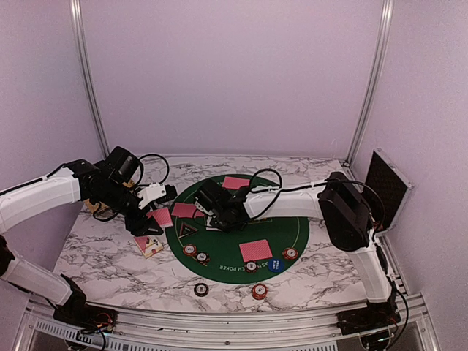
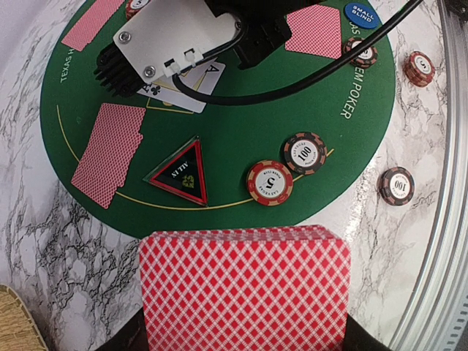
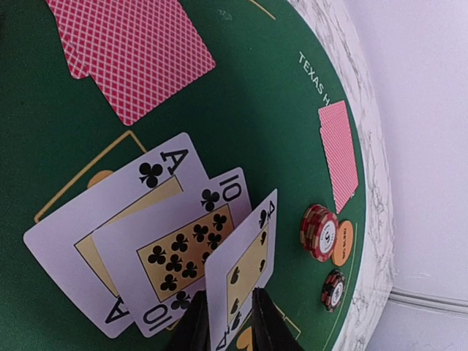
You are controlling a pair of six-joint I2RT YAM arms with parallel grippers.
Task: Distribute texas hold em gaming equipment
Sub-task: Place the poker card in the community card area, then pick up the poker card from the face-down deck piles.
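Observation:
My left gripper (image 1: 156, 217) is shut on a deck of red-backed cards (image 2: 245, 289) at the left rim of the green mat (image 1: 292, 227); its fingers are mostly hidden behind the deck. My right gripper (image 3: 230, 329) hovers low over the mat's middle. Its fingers (image 3: 196, 329) are slightly parted around a tilted four of spades (image 3: 245, 263). That card leans over a face-up ten of clubs (image 3: 175, 259) and an ace of clubs (image 3: 110, 219). On the mat also lie face-down cards (image 2: 110, 153), a triangular marker (image 2: 179, 172), chips (image 2: 269, 183) and a blue button (image 1: 275, 265).
Two chips (image 1: 200, 289) (image 1: 258, 291) lie on the marble in front of the mat. A small red and white packet (image 1: 148, 246) lies left of the mat. A woven basket (image 2: 13, 322) sits at the far left, and a black case (image 1: 387, 186) stands at the right edge.

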